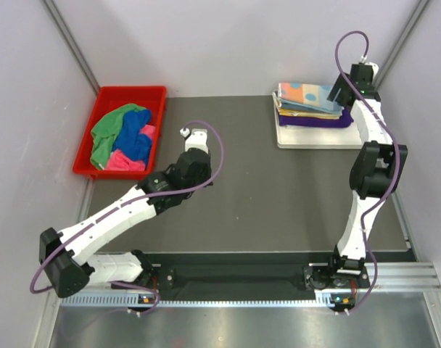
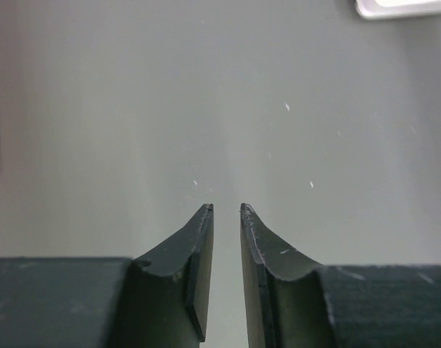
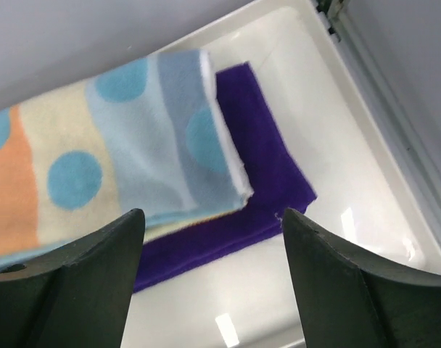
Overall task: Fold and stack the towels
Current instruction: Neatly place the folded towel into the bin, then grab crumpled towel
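I am holding the right claw (image 3: 213,214) spread wide and empty, hovering just above the white tray (image 3: 336,145). Directly below it, the dotted towel (image 3: 97,167) is lying folded on top of the stack on that tray, and the purple towel (image 3: 264,167) is showing beneath it. I judge the claw is spread because that towel is already set down. The left claw (image 2: 226,209) is hanging over bare table (image 1: 257,188) well left of the tray, its tips only narrowly parted and pinching nothing. Farther left of the tray, the red bin (image 1: 130,90) is holding the green (image 1: 108,130), blue (image 1: 137,138) and pink (image 1: 126,161) towels, bunched and unfolded. I am finding no legible writing or labels.
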`<state>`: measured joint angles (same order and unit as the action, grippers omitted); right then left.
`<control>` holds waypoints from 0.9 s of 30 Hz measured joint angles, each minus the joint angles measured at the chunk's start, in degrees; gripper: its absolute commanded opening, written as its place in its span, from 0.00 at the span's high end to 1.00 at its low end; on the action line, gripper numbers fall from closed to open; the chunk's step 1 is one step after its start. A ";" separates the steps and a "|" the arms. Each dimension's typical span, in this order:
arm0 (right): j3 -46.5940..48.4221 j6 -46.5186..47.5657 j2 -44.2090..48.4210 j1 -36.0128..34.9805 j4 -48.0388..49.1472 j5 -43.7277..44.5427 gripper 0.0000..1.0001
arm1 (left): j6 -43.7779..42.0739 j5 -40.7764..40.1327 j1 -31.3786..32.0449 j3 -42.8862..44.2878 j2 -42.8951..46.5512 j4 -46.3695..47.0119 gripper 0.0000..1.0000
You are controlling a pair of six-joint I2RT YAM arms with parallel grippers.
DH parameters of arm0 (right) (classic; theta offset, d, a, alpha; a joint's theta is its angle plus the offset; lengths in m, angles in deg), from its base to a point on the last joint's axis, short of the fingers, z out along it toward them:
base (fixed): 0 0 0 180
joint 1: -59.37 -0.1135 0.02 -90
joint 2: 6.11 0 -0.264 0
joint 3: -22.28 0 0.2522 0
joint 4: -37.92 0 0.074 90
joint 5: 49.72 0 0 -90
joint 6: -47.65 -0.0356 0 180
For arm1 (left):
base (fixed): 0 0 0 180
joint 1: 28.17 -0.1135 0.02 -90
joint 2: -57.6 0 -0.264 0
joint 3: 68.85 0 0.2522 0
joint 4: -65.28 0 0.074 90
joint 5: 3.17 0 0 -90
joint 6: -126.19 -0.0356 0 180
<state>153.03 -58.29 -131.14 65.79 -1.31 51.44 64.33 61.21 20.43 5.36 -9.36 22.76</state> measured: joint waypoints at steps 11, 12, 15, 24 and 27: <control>-28.39 -5.95 23.76 -11.34 6.32 -8.04 0.24 | 2.01 -10.82 -9.29 8.28 -10.27 1.49 0.49; -30.91 -6.29 26.01 -13.27 7.52 -8.57 0.24 | 2.36 -11.93 -11.45 8.35 -11.17 1.77 0.48; -36.61 -6.78 31.32 -18.36 9.29 -9.57 0.23 | 3.32 -14.95 -19.12 8.35 -13.79 2.47 0.40; -46.16 -7.17 34.71 -27.10 12.26 -14.14 0.25 | 4.76 -17.92 -37.07 8.44 -22.25 9.27 0.34; -48.02 -7.04 34.71 -28.39 12.17 -14.47 0.25 | 4.57 -18.03 -40.70 9.81 -27.43 11.76 0.35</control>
<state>105.01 -65.33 -96.43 37.39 10.86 36.97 68.90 43.17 -20.27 15.17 -36.79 34.52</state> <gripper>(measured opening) 0.753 0.659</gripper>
